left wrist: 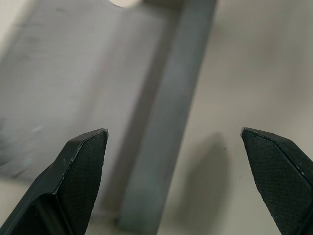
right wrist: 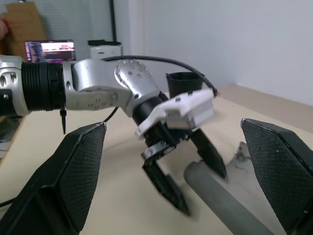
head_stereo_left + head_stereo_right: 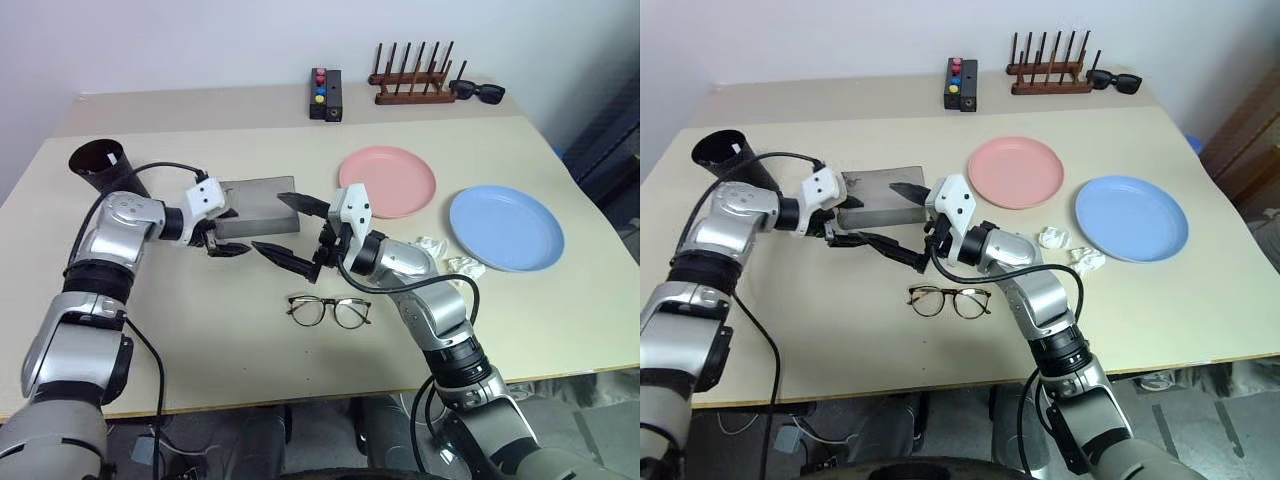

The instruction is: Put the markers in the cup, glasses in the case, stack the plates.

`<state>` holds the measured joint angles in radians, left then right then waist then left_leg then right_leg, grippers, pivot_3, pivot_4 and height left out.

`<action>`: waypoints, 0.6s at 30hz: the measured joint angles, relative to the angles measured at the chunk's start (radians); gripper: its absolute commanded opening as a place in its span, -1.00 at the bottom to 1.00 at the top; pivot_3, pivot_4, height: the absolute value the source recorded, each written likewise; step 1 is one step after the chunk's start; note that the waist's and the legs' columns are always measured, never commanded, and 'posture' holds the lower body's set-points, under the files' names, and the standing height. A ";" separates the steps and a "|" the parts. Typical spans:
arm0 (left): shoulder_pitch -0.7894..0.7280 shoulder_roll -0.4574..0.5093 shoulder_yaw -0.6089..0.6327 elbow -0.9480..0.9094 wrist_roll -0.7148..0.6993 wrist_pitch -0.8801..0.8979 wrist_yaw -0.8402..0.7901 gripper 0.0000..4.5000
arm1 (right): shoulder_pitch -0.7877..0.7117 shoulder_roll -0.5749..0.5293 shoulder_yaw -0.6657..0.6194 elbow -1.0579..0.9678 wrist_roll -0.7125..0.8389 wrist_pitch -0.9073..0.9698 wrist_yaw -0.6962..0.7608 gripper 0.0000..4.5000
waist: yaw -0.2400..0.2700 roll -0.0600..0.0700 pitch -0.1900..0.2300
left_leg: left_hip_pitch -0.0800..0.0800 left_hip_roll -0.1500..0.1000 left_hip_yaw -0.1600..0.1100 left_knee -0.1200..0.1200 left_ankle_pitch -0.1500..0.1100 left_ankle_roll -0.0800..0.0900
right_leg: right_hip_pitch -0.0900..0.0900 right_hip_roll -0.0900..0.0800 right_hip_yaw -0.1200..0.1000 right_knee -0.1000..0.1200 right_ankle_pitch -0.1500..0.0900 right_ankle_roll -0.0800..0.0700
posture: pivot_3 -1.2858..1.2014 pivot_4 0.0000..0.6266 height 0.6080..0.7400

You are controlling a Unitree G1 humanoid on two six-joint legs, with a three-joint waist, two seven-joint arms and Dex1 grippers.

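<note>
You are working the glasses step, and the landmark for it is the flat grey rectangular hinged case point(image 3: 258, 205) in the middle of the beige tabletop point(image 3: 840, 330). Your left gripper point(image 2: 188, 169) is hovering at the case's near edge with its two black fingers spread wide and nothing between them; the wrist view is showing one finger over the scuffed lid and the other over bare table. Your right gripper point(image 3: 291, 232) is waiting just right of the case, jaws equally wide and empty, pointing across toward the left one.

The thin dark-framed eyeglasses point(image 3: 329, 311) are lying folded on the table, nearer you than the case and a little to its right, untouched. The lid looks shut, so the next move probably calls for opening it: you are needing one finger under the lip while the box stays put.

The salmon pink round plate point(image 3: 388, 180) and the light blue round plate point(image 3: 506, 227) are lying side by side, unstacked, well right of the case. The tall matte black cup point(image 3: 101, 165) is standing to its left.
</note>
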<state>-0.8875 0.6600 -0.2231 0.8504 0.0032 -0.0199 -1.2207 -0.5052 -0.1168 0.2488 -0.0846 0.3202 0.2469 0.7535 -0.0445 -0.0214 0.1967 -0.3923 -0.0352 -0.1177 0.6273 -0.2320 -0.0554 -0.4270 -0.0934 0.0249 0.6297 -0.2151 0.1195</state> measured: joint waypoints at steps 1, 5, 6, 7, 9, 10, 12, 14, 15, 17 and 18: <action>-0.011 -0.009 -0.001 0.022 0.011 -0.011 -0.001 0.98 | 0.001 -0.001 -0.001 0.000 -0.001 0.000 -0.002 1.00 | 0.000 0.000 0.000 | 0.000 0.000 0.000 0.000 0.000 0.000 | 0.000 0.000 0.000 0.000 0.000 0.000 | 0.03 -0.52 0.98; -0.052 -0.024 -0.002 0.093 0.046 -0.052 -0.003 0.64 | 0.001 -0.003 -0.001 0.000 -0.002 0.000 -0.011 1.00 | 0.000 0.000 0.000 | 0.000 0.000 0.000 0.000 0.000 0.000 | 0.000 0.000 0.000 0.000 0.000 0.000 | 0.03 -0.52 0.98; -0.056 -0.026 -0.001 0.104 0.051 -0.059 -0.006 0.43 | 0.001 -0.003 -0.001 0.000 -0.002 -0.001 -0.013 1.00 | 0.000 0.000 0.000 | 0.000 0.000 0.000 0.000 0.000 0.000 | 0.000 0.000 0.000 0.000 0.000 0.000 | 0.03 -0.52 0.98; -0.057 -0.027 0.000 0.119 0.054 -0.067 -0.010 0.19 | 0.001 -0.004 -0.001 0.000 -0.002 -0.001 -0.015 1.00 | 0.000 0.000 0.000 | 0.000 0.000 0.000 0.000 0.000 0.000 | 0.000 0.000 0.000 0.000 0.000 0.000 | 0.03 -0.52 0.98; -0.058 -0.030 0.004 0.130 0.054 -0.083 -0.019 -0.27 | 0.003 -0.008 -0.001 0.000 -0.002 -0.001 -0.019 1.00 | 0.000 0.000 0.000 | 0.000 0.000 0.000 0.000 0.000 0.000 | 0.000 0.000 0.000 0.000 0.000 0.000 | 0.03 -0.52 0.98; -0.058 -0.030 0.005 0.131 0.054 -0.086 -0.022 -0.49 | 0.006 -0.010 -0.001 -0.001 -0.002 -0.001 -0.020 1.00 | 0.000 0.000 0.000 | 0.000 0.000 0.000 0.000 0.000 0.000 | 0.000 0.000 0.000 0.000 0.000 0.000 | 0.03 -0.52 0.98; -0.058 -0.030 0.004 0.134 0.054 -0.094 -0.034 -0.92 | 0.009 -0.012 -0.001 -0.001 -0.002 -0.001 -0.020 1.00 | 0.000 0.000 0.000 | 0.000 0.000 0.000 0.000 0.000 0.000 | 0.000 0.000 0.000 0.000 0.000 0.000 | 0.03 -0.52 0.98; -0.058 -0.030 0.009 0.137 0.054 -0.099 -0.037 -0.96 | 0.009 -0.012 -0.001 -0.001 -0.002 -0.001 -0.020 1.00 | 0.000 0.000 0.000 | 0.000 0.000 0.000 0.000 0.000 0.000 | 0.000 0.000 0.000 0.000 0.000 0.000 | 0.03 -0.52 0.98; -0.057 -0.030 0.010 0.137 0.054 -0.099 -0.037 -0.96 | 0.009 -0.012 -0.001 -0.001 -0.002 -0.001 -0.020 1.00 | 0.000 0.000 0.000 | 0.000 0.000 0.000 0.000 0.000 0.000 | 0.000 0.000 0.000 0.000 0.000 0.000 | 0.03 -0.52 0.98; -0.046 -0.026 0.017 0.125 0.049 -0.097 -0.049 -0.96 | 0.009 -0.012 0.000 -0.001 -0.001 -0.001 -0.020 1.00 | 0.000 0.000 0.000 | 0.000 0.000 0.000 0.000 0.000 0.000 | 0.000 0.000 0.000 0.000 0.000 0.000 | 0.03 -0.52 0.98; -0.039 -0.023 0.022 0.118 0.045 -0.096 -0.057 -0.96 | 0.009 -0.012 0.000 -0.001 -0.002 -0.001 -0.019 1.00 | -0.001 0.000 0.000 | 0.000 0.000 0.000 0.000 0.000 0.000 | 0.000 0.000 0.000 0.000 0.000 0.000 | 0.03 -0.52 0.98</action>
<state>-0.9261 0.6368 -0.2014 0.9683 0.0483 -0.1159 -1.2780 -0.4965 -0.1288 0.2484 -0.0854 0.3187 0.2455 0.7341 -0.0454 -0.0214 0.1967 -0.3924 -0.0352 -0.1178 0.6274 -0.2320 -0.0554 -0.4271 -0.0934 0.0249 0.6299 -0.2151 0.1196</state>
